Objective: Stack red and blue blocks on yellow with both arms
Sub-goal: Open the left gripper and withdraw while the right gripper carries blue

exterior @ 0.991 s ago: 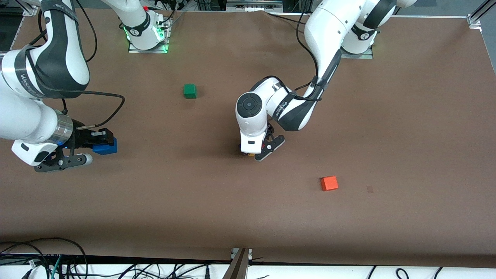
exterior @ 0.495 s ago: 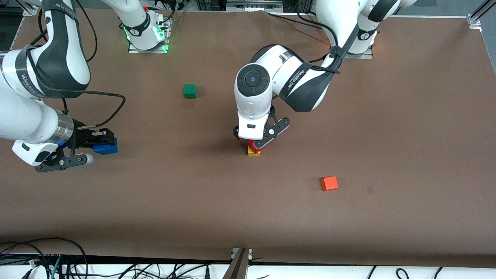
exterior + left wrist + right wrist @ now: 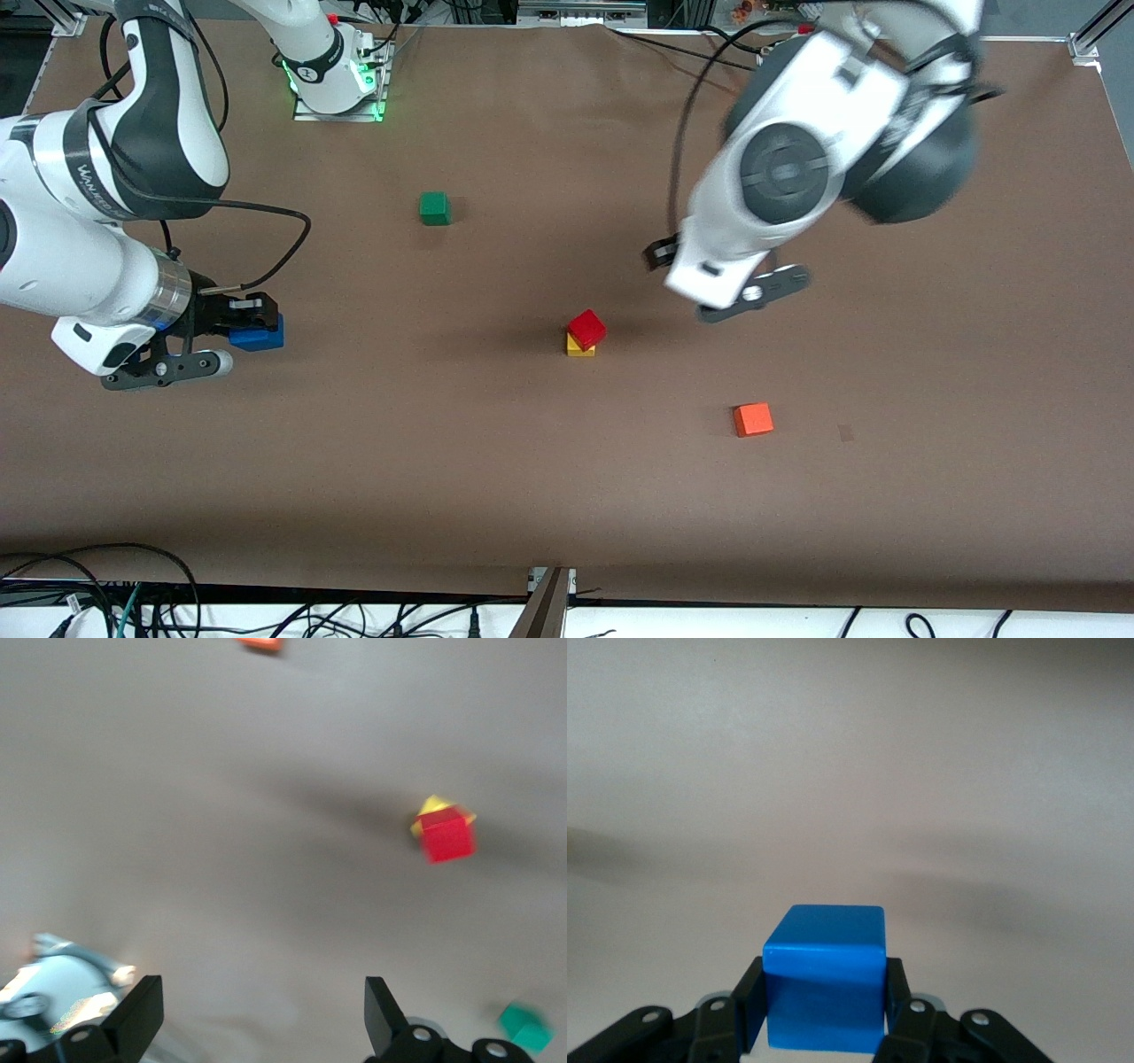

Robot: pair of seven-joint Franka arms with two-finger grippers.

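The deep red block sits on the yellow cube near the table's middle, turned askew on it; both also show in the left wrist view, the red block on the yellow cube. My left gripper is open and empty, raised over bare table toward the left arm's end from the stack; it shows in its own view too. My right gripper is shut on the blue block at the right arm's end, and the blue block sits between its fingers in the right wrist view.
A green cube lies farther from the front camera than the stack. An orange-red cube lies nearer, toward the left arm's end. The brown table runs wide around them.
My left gripper let go of the red block on the yellow cube, rose and swung toward the left arm's end. My right gripper shifted slightly toward the middle with the blue block.
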